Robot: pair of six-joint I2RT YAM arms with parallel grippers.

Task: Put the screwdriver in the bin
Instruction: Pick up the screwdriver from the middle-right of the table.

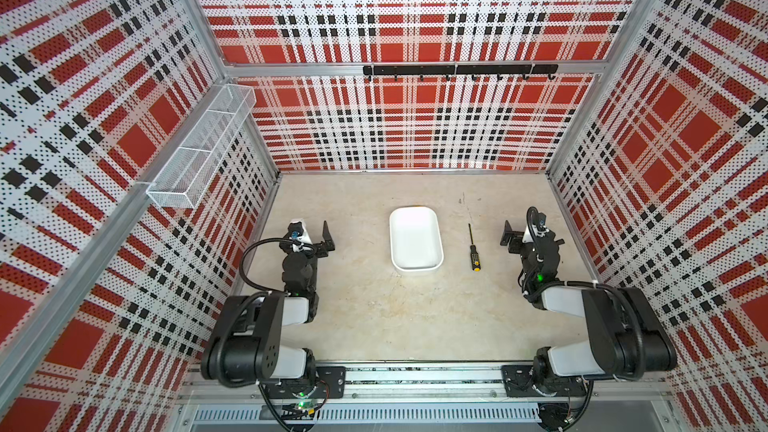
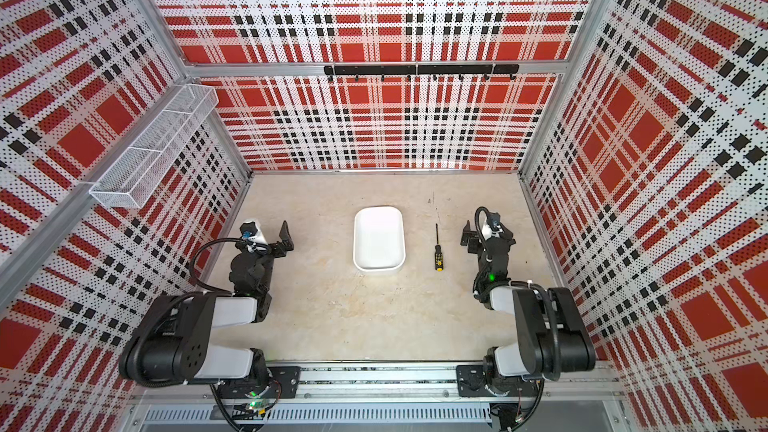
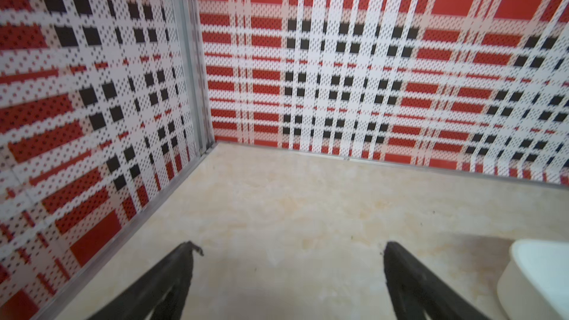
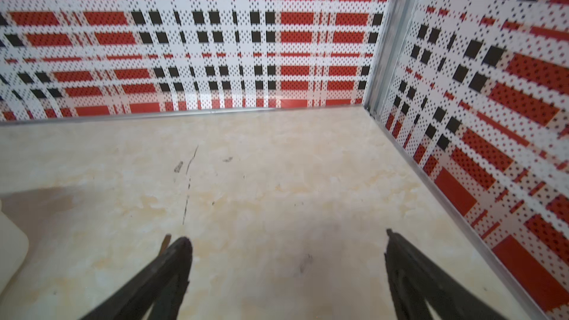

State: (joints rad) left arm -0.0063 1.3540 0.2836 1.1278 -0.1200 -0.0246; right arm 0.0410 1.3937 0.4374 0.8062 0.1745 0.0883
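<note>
Since nothing is held yet, the step in hand is the reach and the pick, and it looks to belong to the right gripper (image 4: 286, 241) — its jaws stand spread wide and empty over bare table (image 1: 374, 313). The left gripper (image 3: 289, 247) is likewise spread and empty on the bin's other side, and has no call to move.

The screwdriver (image 1: 473, 253) lies flat on the table between the right gripper and the bin (image 1: 415, 238). It is near the bin's long side but not touching it, with its yellow cap toward the robot and its thin shaft pointing at the back wall.

A good pick takes the handle, not the shaft: it is thicker and probably carries most of the weight, so the tool should hang level. The jaws want turning so they close across the handle, then lowering until the tips nearly meet the table.

Beyond that lies a short sideways carry — lift clear of the rim, keep the tool lined up with the bin's length, and let go low over its empty floor.
</note>
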